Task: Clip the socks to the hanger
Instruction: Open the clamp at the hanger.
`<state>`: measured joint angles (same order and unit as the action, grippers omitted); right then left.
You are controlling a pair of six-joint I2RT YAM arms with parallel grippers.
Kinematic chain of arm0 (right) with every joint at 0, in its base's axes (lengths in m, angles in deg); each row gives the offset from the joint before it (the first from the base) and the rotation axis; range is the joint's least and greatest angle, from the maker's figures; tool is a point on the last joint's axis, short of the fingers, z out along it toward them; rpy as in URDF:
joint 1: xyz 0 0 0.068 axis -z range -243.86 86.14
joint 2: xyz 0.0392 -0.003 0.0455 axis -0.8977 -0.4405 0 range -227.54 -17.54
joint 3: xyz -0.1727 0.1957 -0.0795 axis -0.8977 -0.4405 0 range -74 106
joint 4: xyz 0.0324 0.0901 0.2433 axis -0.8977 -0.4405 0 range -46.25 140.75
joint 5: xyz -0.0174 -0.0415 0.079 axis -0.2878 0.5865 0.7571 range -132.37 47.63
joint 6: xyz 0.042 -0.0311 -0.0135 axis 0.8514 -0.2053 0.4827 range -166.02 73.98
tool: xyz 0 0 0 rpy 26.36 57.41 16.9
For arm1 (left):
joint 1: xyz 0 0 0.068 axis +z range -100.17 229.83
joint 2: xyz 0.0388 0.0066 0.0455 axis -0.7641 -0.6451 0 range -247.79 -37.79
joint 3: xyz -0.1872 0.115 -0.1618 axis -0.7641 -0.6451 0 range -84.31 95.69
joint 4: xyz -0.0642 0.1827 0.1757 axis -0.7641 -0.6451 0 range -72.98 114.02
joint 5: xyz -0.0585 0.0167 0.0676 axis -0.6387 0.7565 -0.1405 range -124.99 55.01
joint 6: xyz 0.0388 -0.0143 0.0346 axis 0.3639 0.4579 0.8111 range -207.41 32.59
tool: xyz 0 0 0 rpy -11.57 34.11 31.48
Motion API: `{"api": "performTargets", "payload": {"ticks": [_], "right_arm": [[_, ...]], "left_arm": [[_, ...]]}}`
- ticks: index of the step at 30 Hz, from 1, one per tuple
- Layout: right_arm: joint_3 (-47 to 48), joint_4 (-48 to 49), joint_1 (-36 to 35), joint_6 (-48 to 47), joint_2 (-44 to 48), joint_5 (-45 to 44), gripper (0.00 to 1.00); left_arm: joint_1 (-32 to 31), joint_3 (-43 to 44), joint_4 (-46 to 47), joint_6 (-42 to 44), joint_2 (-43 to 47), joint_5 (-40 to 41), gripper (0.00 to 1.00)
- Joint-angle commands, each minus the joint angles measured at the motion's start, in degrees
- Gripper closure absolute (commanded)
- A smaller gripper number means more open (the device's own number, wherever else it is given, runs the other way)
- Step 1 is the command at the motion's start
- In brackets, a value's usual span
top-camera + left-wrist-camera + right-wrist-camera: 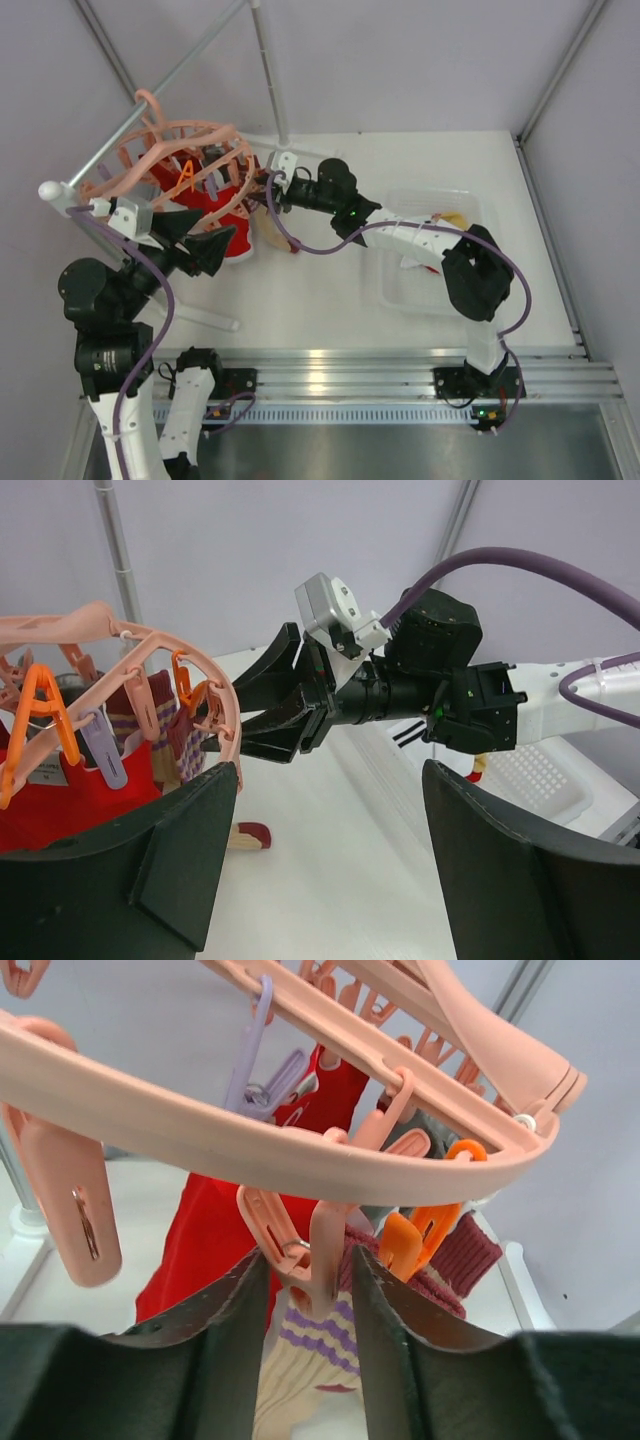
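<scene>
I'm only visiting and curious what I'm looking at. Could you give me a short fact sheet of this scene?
Hanger: peach, round, many clips
Red sock: hanging from the hanger
Striped sock: beige and purple, below the gripped clip
Right gripper: jaws either side of a peach clip, apparently squeezing it
Left gripper: open, empty, beside the hanger
Basket: white, behind the right arm

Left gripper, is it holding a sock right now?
No, the left gripper has its fingers wide apart with nothing between them, while the red sock hangs from the hanger.
</scene>
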<state>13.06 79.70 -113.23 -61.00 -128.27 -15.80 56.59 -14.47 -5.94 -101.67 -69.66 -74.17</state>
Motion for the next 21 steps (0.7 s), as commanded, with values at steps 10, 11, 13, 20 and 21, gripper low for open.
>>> {"api": "performTargets", "payload": {"ticks": [10, 11, 13, 20, 21], "right_arm": [[0.6, -7.0, -0.5, 0.6, 6.1, 1.0, 0.96], [0.8, -7.9, -0.6, 0.7, 6.5, 1.4, 0.98], [1.0, -9.1, -0.7, 0.8, 7.6, 1.9, 1.00], [0.2, -12.7, -1.6, -0.1, 10.3, 2.3, 1.00], [0.2, -13.0, -1.7, 0.0, 10.7, 2.4, 1.00]], "left_arm": [[0.3, 3.2, -4.9, -3.5, -7.5, -6.3, 0.26], [0.3, 3.7, -6.0, -3.1, -7.9, -6.8, 0.27], [0.3, 4.5, -6.9, -2.4, -8.3, -7.2, 0.28], [0.3, 5.4, -11.3, -1.6, -9.5, -4.3, 0.36], [0.3, 5.3, -11.7, -1.2, -9.6, -2.5, 0.41]]}}
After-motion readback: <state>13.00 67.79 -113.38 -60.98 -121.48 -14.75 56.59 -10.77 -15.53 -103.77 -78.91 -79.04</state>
